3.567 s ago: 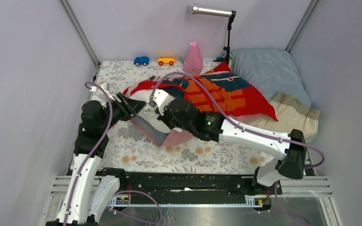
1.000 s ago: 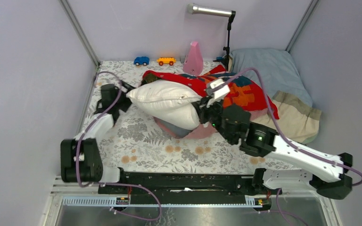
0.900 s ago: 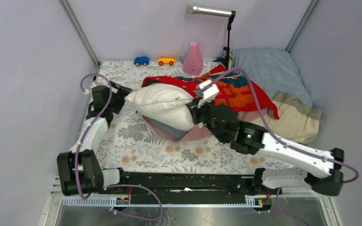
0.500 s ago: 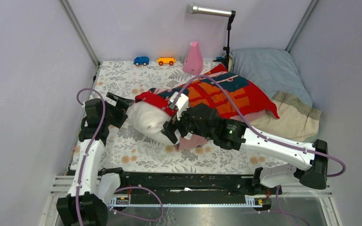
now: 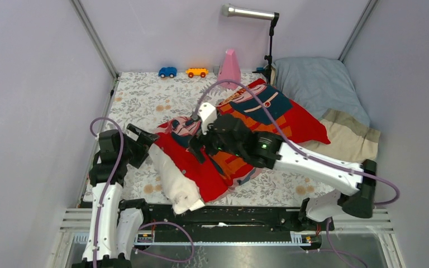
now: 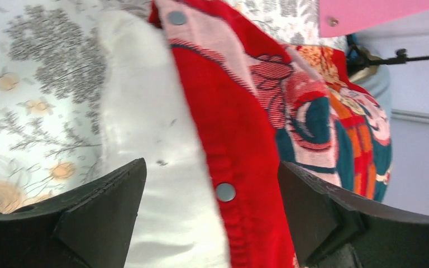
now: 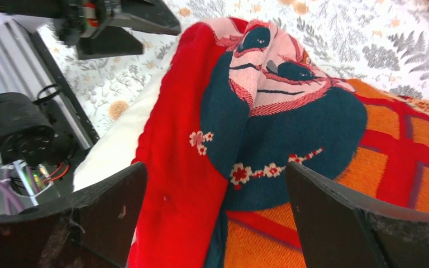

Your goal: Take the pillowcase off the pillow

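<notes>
Nothing readable here tbh, the red, orange and teal cartoon-print cloth pillowcase [image 5: 301,120] shows only pictures, no legible lettering.

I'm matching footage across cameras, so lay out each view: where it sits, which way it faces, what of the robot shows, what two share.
Top external: above and behind the bases, looking down on the pillowcase and pillow; both arms show.
Left wrist: on the left gripper, facing the pillow beside the pillowcase's red hem; its open fingers show.
Right wrist: on the right gripper, facing the print; its open fingers and the left gripper show.
Shared: both wrist views catch hem and pillow.
</notes>
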`<state>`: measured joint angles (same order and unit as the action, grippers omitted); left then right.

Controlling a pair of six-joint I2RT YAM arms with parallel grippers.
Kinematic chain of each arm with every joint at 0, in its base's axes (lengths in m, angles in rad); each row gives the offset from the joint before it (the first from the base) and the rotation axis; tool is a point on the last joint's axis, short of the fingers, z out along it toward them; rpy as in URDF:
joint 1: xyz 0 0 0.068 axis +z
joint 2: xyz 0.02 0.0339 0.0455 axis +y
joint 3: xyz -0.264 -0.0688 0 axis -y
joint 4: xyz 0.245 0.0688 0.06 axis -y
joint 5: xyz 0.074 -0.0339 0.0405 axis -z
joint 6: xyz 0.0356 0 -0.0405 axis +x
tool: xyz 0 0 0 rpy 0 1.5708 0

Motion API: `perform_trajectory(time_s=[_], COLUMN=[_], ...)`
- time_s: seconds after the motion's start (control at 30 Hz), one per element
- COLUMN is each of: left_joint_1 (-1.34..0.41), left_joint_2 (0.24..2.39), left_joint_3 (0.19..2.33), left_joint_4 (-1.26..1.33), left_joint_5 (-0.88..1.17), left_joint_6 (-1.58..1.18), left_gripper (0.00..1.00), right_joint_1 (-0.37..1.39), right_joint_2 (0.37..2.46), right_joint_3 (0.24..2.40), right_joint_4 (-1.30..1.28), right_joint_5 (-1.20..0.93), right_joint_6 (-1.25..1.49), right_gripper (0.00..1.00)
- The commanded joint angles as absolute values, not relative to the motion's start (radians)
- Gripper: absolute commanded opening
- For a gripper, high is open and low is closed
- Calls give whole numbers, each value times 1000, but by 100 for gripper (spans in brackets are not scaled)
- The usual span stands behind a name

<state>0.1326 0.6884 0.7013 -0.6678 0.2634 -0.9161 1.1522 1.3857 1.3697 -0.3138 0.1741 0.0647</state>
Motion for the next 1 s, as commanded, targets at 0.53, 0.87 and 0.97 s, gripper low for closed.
perform_trajectory(time_s=[0.53,0.87,0.97], left_joint_1=[133,131,106], left_joint_2=[567,656,713], left_joint_3=[503,496,438], left_joint_4=[-529,-413,-346], left_joint_5=[540,660,652], left_joint_6=[-841,-870,-942], left_gripper=[90,99,99], right_joint_1=[941,864,864], right_joint_2=[1617,1552,1555], right_joint_3=[1367,1240,1249], right_joint_4=[-242,-104,-103], right_joint_5=[343,245,227], right_joint_6=[266,298,296], right_gripper=[2,2,2])
